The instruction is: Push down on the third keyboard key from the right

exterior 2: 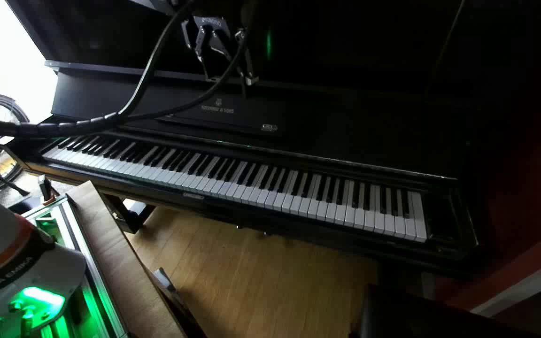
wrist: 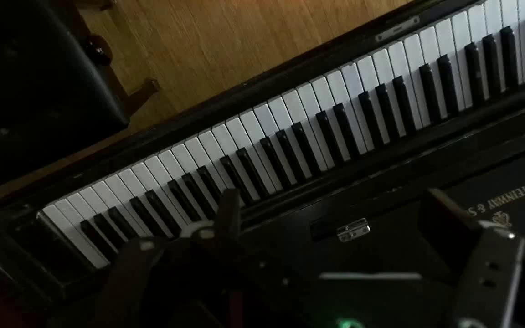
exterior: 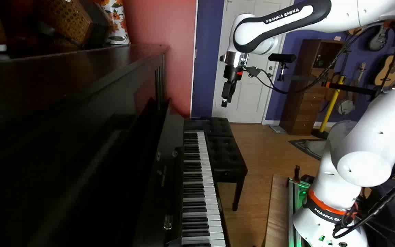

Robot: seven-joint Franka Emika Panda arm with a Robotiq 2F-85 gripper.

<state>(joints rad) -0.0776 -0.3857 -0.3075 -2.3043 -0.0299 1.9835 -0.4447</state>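
The keyboard, a long row of white and black piano keys, shows in both exterior views (exterior: 206,192) (exterior 2: 233,185) and in the wrist view (wrist: 269,123). The third white key from the right (exterior 2: 399,226) lies near the keyboard's right end in an exterior view. The wrist picture is upside down, so this key (wrist: 81,203) appears near the left end there. My gripper (exterior: 224,102) is open and empty, high above the keyboard and apart from it. Its spread fingers show in an exterior view (exterior 2: 231,80) and in the wrist view (wrist: 333,200).
The dark piano (exterior 2: 345,131) rises behind the keys, with its fallboard standing up. A black padded bench (exterior: 226,156) stands at the right end, also in the wrist view (wrist: 39,91). A black cable (exterior 2: 143,89) hangs from the arm. A wooden board (exterior: 275,206) lies beside the robot base.
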